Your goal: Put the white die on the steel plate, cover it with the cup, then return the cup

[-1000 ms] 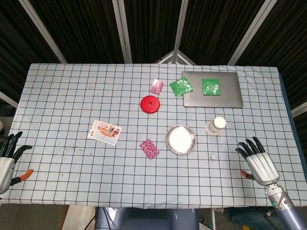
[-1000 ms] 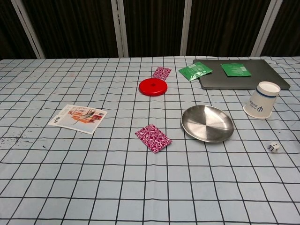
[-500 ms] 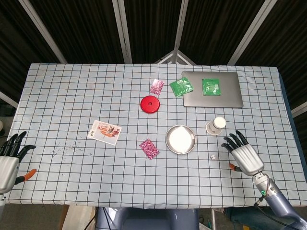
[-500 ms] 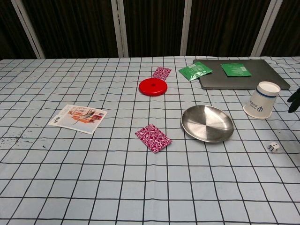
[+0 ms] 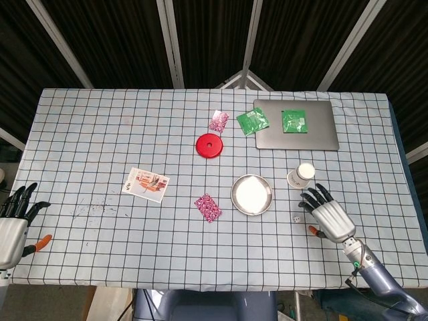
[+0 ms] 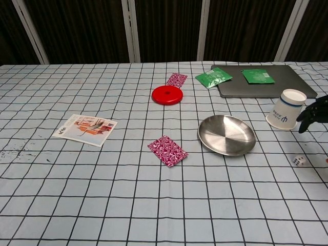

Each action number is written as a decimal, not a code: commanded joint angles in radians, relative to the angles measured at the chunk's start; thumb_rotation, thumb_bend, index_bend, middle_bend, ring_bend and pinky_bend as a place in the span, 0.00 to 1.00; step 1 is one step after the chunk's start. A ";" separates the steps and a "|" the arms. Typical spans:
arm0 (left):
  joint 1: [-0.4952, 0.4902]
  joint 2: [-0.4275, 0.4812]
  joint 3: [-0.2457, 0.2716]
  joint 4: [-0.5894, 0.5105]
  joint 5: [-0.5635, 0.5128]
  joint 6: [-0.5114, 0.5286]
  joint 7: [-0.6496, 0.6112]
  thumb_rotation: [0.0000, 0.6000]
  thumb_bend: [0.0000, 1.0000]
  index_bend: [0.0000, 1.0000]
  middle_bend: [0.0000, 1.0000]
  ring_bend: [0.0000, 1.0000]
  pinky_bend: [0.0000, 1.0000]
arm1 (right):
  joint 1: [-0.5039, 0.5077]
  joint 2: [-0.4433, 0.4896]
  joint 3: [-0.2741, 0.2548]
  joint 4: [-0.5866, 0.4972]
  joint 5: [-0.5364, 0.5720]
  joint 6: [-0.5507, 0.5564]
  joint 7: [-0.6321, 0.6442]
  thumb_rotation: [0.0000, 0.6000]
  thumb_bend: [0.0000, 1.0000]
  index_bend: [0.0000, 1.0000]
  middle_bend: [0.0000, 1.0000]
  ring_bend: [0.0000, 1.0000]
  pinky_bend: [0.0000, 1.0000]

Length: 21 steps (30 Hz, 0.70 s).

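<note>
Right hand (image 5: 328, 215) hovering with fingers spread wide, holding nothing, just right of the white die (image 5: 295, 218) lying on the tabletop (image 5: 100, 140). Left hand (image 5: 13, 221) idling wide at the near-left edge. Steel plate (image 5: 251, 194) sitting empty; cup (image 5: 302, 176) standing beyond.

bare cloth surrounds the white die (image 5: 295, 218); the cup (image 5: 302, 176) stands behind it, plate (image 5: 251, 194) beside.

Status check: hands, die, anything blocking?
Right hand open beside white die; left hand open. Die not plated. Steel plate bare, cup close by.
</note>
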 commanded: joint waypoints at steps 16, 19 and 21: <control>-0.005 -0.011 -0.002 0.002 -0.016 -0.015 0.038 1.00 0.24 0.29 0.00 0.00 0.13 | 0.032 -0.065 -0.030 0.066 0.017 -0.029 0.041 1.00 0.27 0.38 0.20 0.12 0.00; -0.007 -0.011 -0.001 0.002 -0.019 -0.018 0.041 1.00 0.24 0.29 0.00 0.00 0.13 | 0.034 -0.074 -0.034 0.079 0.022 -0.034 0.049 1.00 0.27 0.38 0.20 0.12 0.00; -0.008 -0.011 -0.002 0.001 -0.022 -0.020 0.043 1.00 0.24 0.29 0.00 0.00 0.13 | 0.035 -0.080 -0.037 0.088 0.026 -0.039 0.055 1.00 0.27 0.38 0.20 0.12 0.00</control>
